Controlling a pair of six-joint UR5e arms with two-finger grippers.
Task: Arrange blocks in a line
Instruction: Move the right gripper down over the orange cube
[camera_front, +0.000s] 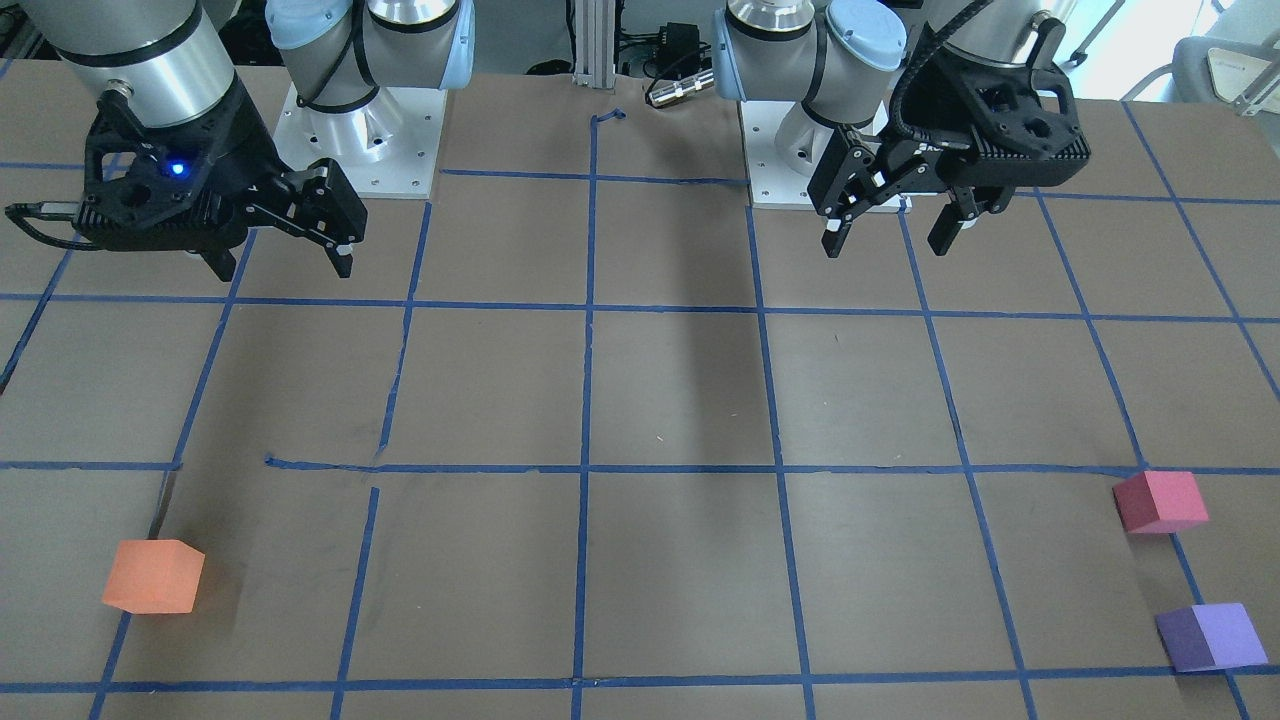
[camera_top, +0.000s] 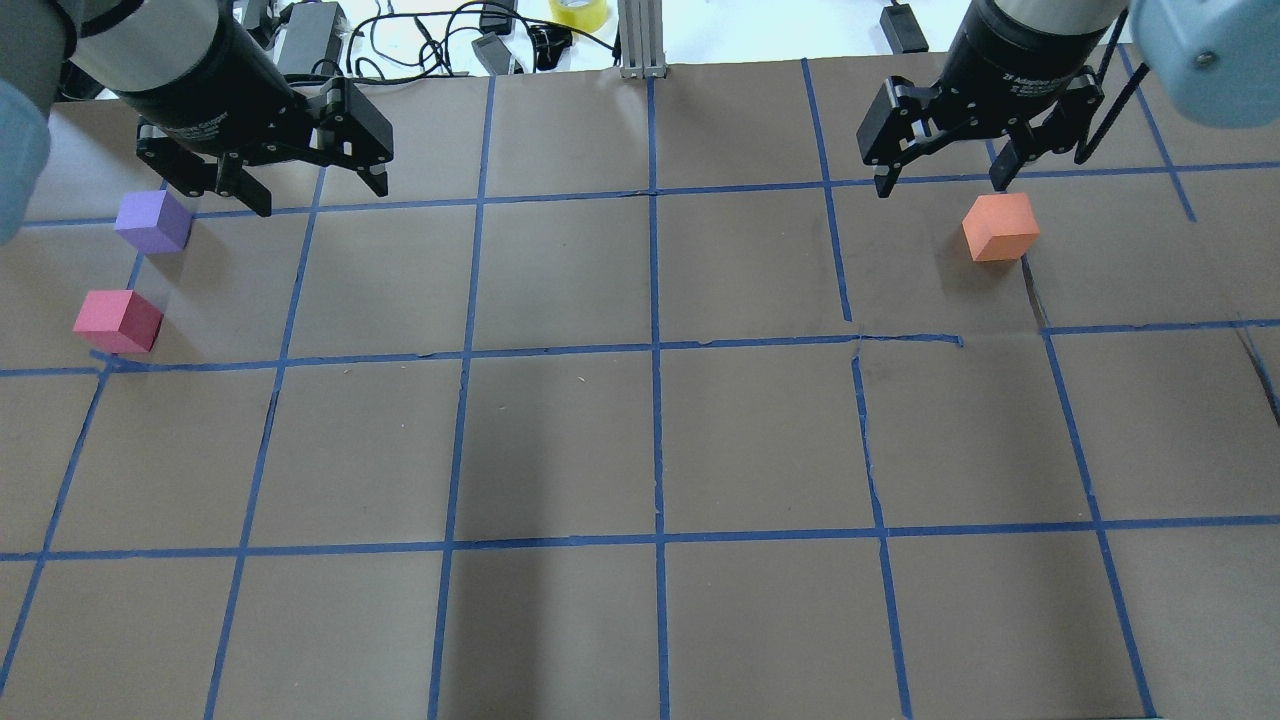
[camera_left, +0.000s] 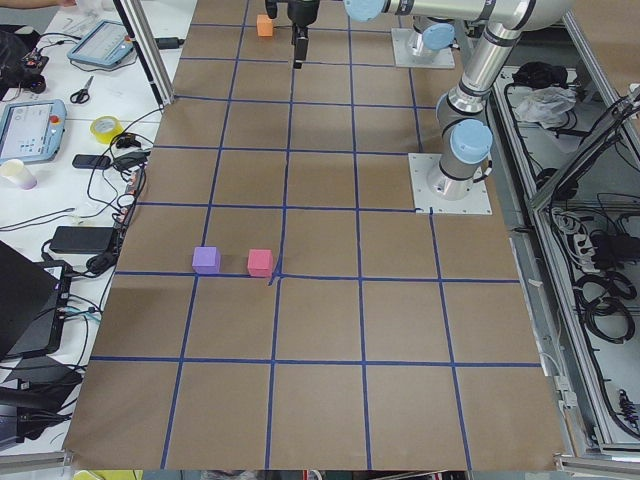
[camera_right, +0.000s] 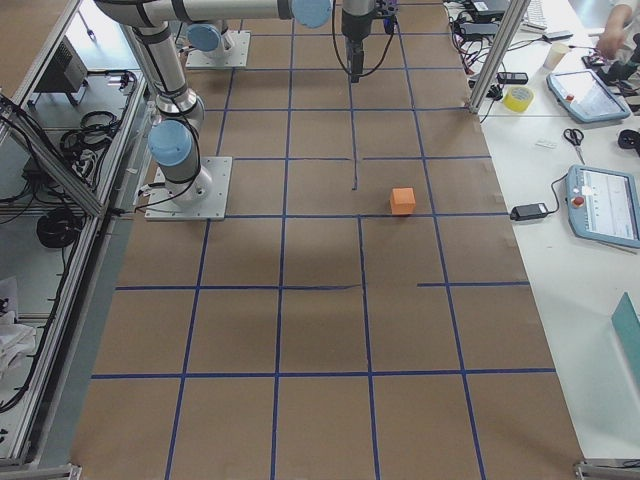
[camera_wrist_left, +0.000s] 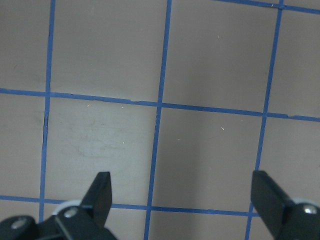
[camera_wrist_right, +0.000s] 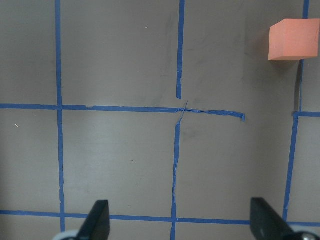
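The orange block (camera_front: 153, 576) (camera_top: 1000, 227) lies on the table's right side and shows at the top right of the right wrist view (camera_wrist_right: 294, 39). The pinkish-red block (camera_front: 1160, 501) (camera_top: 117, 320) and the purple block (camera_front: 1210, 637) (camera_top: 152, 221) lie close together, apart, at the table's left edge. My left gripper (camera_front: 888, 243) (camera_top: 320, 195) (camera_wrist_left: 182, 182) is open and empty, raised above the table, to the right of the purple block in the overhead view. My right gripper (camera_front: 285, 268) (camera_top: 940, 184) (camera_wrist_right: 180, 209) is open and empty, raised near the orange block.
The table (camera_top: 650, 450) is brown paper with a blue tape grid. The arm bases (camera_front: 360, 150) (camera_front: 800, 170) stand at the robot's side. Cables and a tape roll (camera_top: 578, 12) lie beyond the far edge. Tablets and tools sit on a side bench (camera_left: 60, 120).
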